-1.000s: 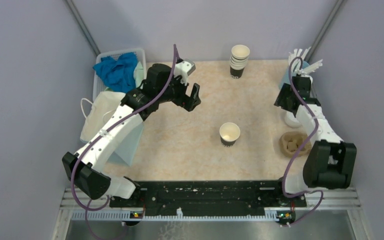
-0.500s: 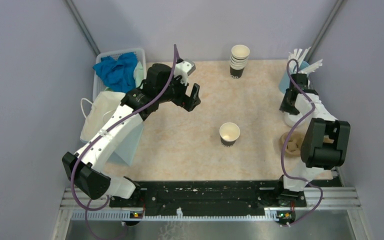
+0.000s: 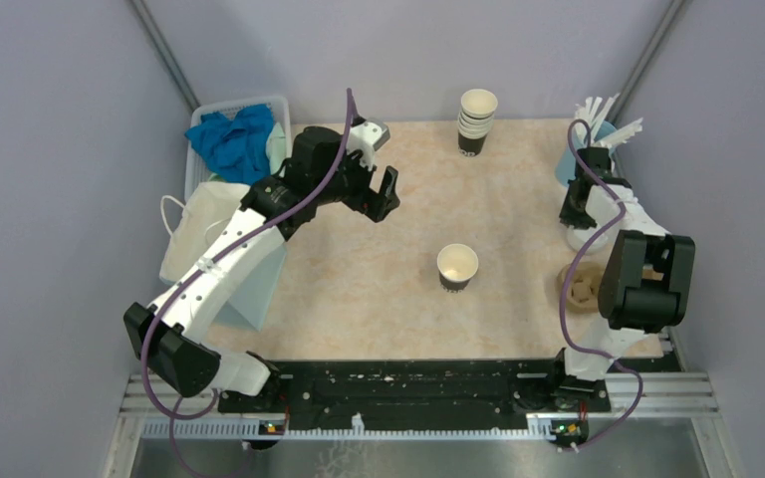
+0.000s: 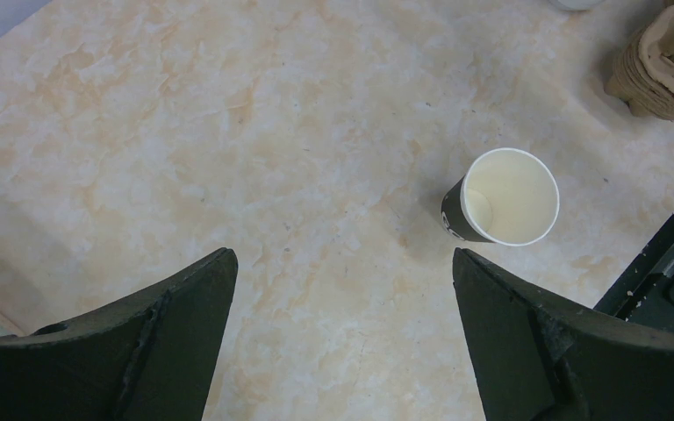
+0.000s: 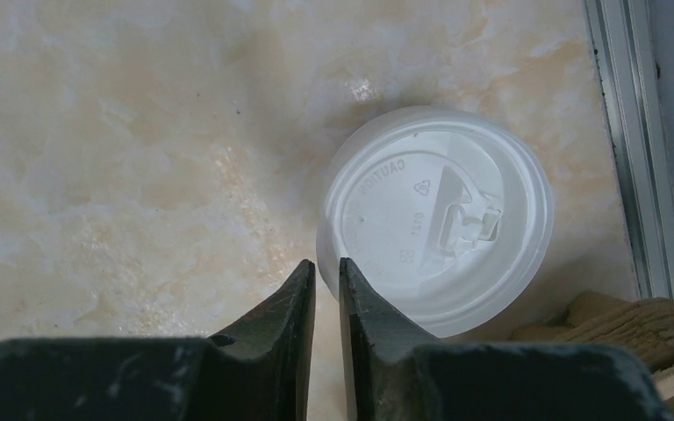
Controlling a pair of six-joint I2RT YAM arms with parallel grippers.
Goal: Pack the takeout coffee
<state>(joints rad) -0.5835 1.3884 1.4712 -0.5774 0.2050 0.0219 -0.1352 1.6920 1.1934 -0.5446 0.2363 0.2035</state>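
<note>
Right wrist view: the right claw (image 5: pixel 325 263) has drawn its two fingers nearly together over the last second. Only a thin slit is left between them, right at the left rim of a loose white lid (image 5: pixel 434 219) lying flat on the tabletop (image 5: pixel 123 132). Whether the rim is actually pinched cannot be told. Seen from above, the right arm has come down toward the lid, while the left arm has not moved. This suggests the lid pickup is under way. Packing itself looks some way off, since the cup must be capped first.

The takeout coffee is not yet assembled. Its cup (image 3: pixel 457 267) is small, dark brown outside and cream inside. It stands upright and uncovered near the middle of the tabletop, well apart from the lid. No dark liquid shows inside it. The left claw (image 4: pixel 342 254) hangs above the tabletop with its fingers spread wide, holding nothing.
</note>
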